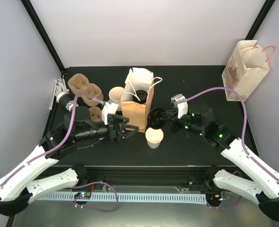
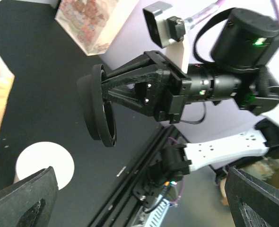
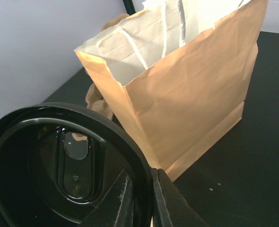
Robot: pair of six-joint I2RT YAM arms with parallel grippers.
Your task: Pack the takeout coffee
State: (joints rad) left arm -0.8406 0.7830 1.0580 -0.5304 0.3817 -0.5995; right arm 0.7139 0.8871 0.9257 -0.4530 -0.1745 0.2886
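R end effector (image 1: 159, 116) pinches black lid (image 1: 154, 117) by its rim, lid on edge above table (image 1: 191, 80), beside brown bag (image 1: 137, 104). Unlidded white cup (image 1: 154, 137) stands upright below the lid. L end effector (image 1: 125, 127): wide, empty, near the bag's base.

Left gripper (image 1: 128, 129) spread wide; right gripper (image 1: 160, 116) pinched closed; both angled inward

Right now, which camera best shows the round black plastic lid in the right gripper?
Right wrist: the round black plastic lid fills the lower left, underside toward the camera, rim pinched in the right gripper. Left wrist shows it edge-on; top external shows it small, beside the brown paper bag.
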